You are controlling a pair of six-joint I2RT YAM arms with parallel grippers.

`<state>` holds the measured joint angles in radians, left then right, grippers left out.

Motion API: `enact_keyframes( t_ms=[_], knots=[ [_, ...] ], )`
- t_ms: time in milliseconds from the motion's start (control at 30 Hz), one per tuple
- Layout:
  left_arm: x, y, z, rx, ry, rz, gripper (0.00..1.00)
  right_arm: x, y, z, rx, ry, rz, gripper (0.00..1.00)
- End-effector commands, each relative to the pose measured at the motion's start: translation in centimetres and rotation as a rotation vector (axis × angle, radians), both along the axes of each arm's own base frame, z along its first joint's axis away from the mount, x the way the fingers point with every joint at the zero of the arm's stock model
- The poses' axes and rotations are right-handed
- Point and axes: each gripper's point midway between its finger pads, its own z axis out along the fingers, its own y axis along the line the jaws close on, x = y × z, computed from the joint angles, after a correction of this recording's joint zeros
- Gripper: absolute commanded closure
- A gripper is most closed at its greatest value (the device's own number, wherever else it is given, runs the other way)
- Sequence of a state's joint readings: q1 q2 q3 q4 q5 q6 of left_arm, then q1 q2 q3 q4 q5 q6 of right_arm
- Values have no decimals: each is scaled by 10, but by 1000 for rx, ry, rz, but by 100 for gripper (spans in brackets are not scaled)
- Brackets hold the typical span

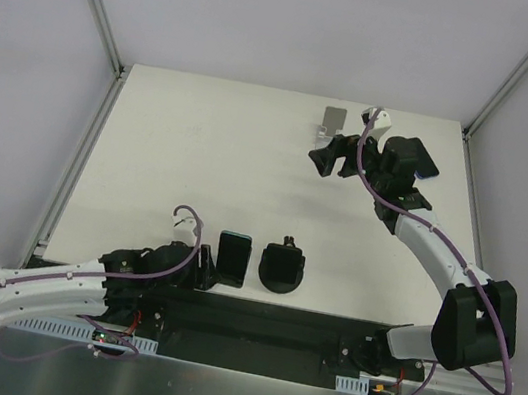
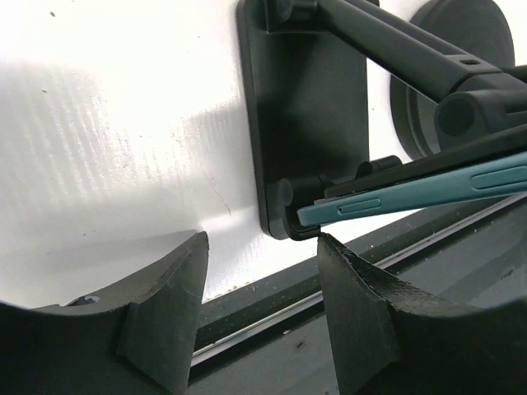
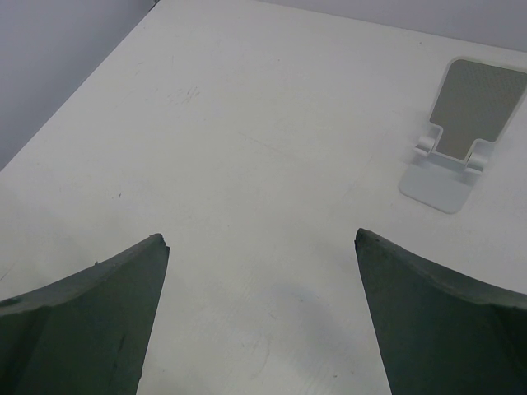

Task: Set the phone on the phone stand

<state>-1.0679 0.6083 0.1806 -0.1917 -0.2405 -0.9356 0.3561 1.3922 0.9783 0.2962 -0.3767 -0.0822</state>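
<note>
- My left gripper sits low, just left of the black phone stand. Its jaws are parted and nothing is between them.
- The teal phone leans on that stand. Its lower edge is seated against the stand's lip, close beside my left gripper.
- A round-based black holder stands just right of the black phone stand.
- A white phone stand sits upright and unoccupied, well beyond the black phone stand and to its right.
- My right gripper hovers well beyond the black phone stand, jaws spread wide, holding nothing.
</note>
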Motion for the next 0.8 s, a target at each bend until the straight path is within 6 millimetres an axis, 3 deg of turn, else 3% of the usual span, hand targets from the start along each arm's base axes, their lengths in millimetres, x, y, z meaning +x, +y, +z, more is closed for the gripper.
enact_keyframes(
  t_ms=[0,100,200,267,467,533,600,667,733,767],
  knots=[
    [4,16,-4,52,-10,63,45,3,7,27,35,-75,26,2],
    [3,11,3,25,-12,43,36,5,4,27,33,-70,7,2],
    [2,5,18,-35,-33,22,17,11,-2,23,17,-47,-39,2],
    [-1,0,28,-82,-39,3,11,19,-6,17,-4,-10,-80,2],
    [-5,-12,89,-294,-149,-65,2,41,-35,7,0,99,-234,2],
    [-1,-9,121,-349,-251,-79,1,51,-48,7,67,152,-297,2],
    [10,1,153,-354,-365,-48,1,62,-54,12,87,163,-323,2],
    [20,7,170,-305,-437,-32,1,74,-61,-1,71,210,-360,3],
    [31,10,211,-298,-533,-6,1,88,-63,7,60,216,-389,2],
    [40,4,210,-196,-555,-37,1,96,-62,-5,50,250,-394,2]
  ],
)
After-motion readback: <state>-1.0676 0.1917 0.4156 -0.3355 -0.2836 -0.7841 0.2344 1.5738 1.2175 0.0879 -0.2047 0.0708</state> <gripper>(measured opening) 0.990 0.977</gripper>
